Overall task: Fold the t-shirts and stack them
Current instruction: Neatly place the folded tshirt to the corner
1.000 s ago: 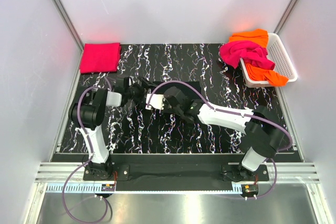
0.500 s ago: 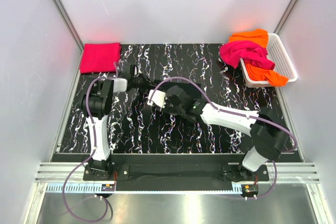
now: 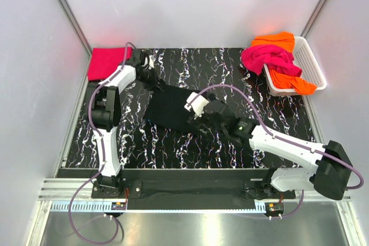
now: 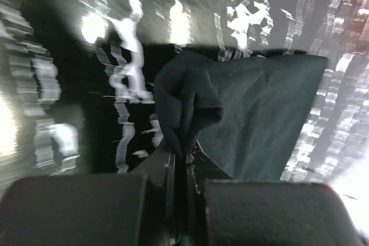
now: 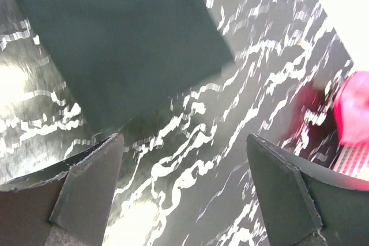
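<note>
Two shirts lie out on the table: the red-pink t-shirt, folded flat in the far left corner, and the black t-shirt, a folded slab near the middle. The left gripper is pinched tight on a bunched corner of the black one at its far left end. The right gripper hangs with fingers spread wide over the near right edge, holding nothing. The step looks like bringing the black fold over to the red-pink one for stacking. A pinch on one corner will likely let the layers trail and slide apart (soft cloth, a single anchor), so a low, slow drag suits better than a high lift, landing square on the red-pink shirt. The open gripper sits close over the cloth and could snag it. At far right, well apart, the magenta t-shirt and the orange t-shirt wait heaped over the white basket
</note>
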